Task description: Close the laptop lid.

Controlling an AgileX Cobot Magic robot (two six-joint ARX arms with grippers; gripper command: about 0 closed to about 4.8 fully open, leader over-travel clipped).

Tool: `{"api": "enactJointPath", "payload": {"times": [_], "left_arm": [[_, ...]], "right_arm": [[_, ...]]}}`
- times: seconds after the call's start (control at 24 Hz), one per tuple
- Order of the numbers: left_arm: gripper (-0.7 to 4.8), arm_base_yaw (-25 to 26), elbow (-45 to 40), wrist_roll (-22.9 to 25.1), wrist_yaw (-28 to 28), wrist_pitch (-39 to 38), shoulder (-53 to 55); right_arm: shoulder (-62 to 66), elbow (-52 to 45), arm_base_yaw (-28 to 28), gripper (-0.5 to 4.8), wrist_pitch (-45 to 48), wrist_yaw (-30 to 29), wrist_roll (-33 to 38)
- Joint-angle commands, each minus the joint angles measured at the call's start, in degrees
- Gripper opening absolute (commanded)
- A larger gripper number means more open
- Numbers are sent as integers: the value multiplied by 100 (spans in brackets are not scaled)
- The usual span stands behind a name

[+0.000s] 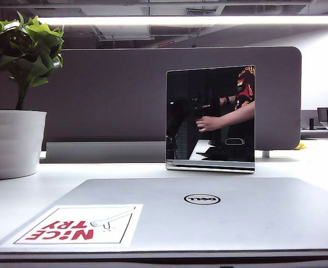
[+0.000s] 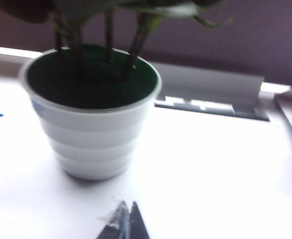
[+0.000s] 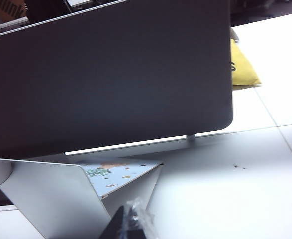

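The laptop lid (image 1: 219, 218) is a wide silver slab filling the front of the exterior view. It lies flat and down, its outside facing up, with a round black Dell logo (image 1: 201, 199) and a white sticker with red letters (image 1: 77, 226). Neither gripper shows in the exterior view. In the left wrist view my left gripper (image 2: 127, 213) hangs over bare white table, its dark tips pressed together with nothing between them, a short way from a plant pot. In the right wrist view my right gripper (image 3: 128, 221) is also shut and empty, with clear film on its tips, close to a folded silver stand (image 3: 51, 196).
A white pot (image 1: 13, 142) with a green plant stands at the left (image 2: 93, 134). A small upright glossy black panel (image 1: 210, 118) stands behind the laptop. A grey partition (image 1: 124, 95) runs along the back (image 3: 111, 74). A yellow object (image 3: 243, 67) lies past the partition's end.
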Motion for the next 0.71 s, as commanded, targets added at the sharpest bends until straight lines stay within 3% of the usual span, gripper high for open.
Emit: {"api": "enactJointPath", "payload": {"times": [0.04, 0.5, 0.71], "left_arm": [[-5, 190, -437, -116, 273, 90, -684], [-4, 245, -1300, -90, 330, -186, -2304], [-4, 245, -1307, 155, 328, -741, -2778]], "right_arm": [[-13, 17, -2, -4, 94, 11, -20], [-13, 17, -2, -4, 94, 9, -17], [-13, 15, -2, -4, 94, 9, -20]]}}
